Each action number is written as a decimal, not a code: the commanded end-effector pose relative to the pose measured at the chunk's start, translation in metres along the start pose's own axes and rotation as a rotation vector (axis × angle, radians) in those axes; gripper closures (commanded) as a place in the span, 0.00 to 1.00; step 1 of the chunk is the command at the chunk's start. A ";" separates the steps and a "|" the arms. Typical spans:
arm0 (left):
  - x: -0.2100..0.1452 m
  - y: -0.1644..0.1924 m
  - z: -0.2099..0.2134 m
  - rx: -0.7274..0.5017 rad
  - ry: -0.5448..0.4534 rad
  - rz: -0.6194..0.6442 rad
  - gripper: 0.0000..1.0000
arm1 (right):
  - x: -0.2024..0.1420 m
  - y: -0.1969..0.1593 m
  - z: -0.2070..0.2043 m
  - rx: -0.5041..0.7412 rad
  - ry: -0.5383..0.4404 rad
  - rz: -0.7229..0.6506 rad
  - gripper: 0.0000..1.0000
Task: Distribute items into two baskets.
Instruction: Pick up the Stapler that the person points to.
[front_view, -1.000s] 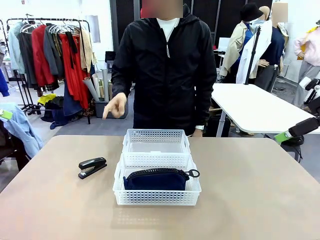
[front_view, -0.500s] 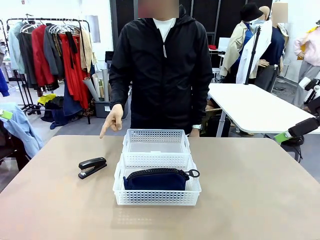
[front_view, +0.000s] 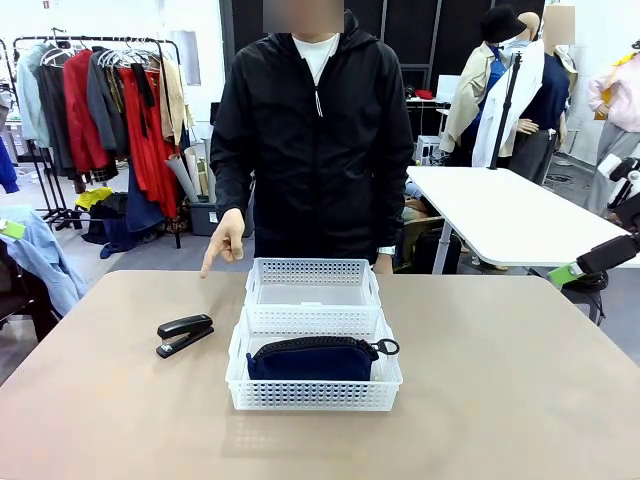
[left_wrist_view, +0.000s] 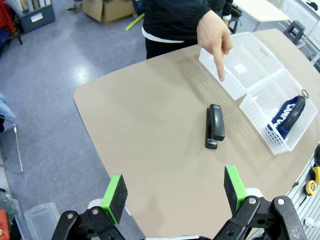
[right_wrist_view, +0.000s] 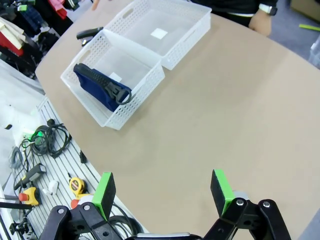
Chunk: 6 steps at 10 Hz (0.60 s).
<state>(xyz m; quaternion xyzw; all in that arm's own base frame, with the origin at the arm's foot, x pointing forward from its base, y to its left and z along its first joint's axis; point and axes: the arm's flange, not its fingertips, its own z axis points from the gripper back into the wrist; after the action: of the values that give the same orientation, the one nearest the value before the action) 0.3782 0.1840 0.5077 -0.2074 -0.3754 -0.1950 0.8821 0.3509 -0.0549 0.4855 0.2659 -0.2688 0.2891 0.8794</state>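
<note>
Now | left end effector spread, stapler well ahead | right end effector spread

Two white baskets (alike), one navy pouch, one black stapler, one pointing hand.

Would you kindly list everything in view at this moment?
near basket: 1, white, mid-table
far basket: 1, white, just behind it, holds no item
pouch: 1, navy, in near basket
stapler: 1, black, on table left of baskets
table: 1, tan, foreground
clothes rack: 1, mixed colours, background left
person: 1, black jacket, far side
hand: 1, pointing down beside far basket
left claw: 1, black with green pads, open, raised
right claw: 1, same colours, open, raised
</note>
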 end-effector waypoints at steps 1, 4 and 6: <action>0.010 -0.003 -0.006 -0.004 0.013 -0.013 0.00 | 0.000 0.000 0.001 0.004 0.004 0.000 0.00; 0.033 -0.013 -0.019 -0.026 0.036 -0.055 0.00 | 0.000 0.000 0.001 0.004 0.004 0.000 0.00; 0.044 -0.029 -0.034 -0.051 0.066 -0.115 0.00 | 0.000 0.000 0.001 0.004 0.004 0.000 0.00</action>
<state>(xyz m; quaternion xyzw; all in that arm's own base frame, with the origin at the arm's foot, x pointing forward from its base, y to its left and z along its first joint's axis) 0.4078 0.1383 0.5229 -0.1958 -0.3561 -0.2491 0.8791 0.3509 -0.0547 0.4855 0.2657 -0.2684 0.2894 0.8795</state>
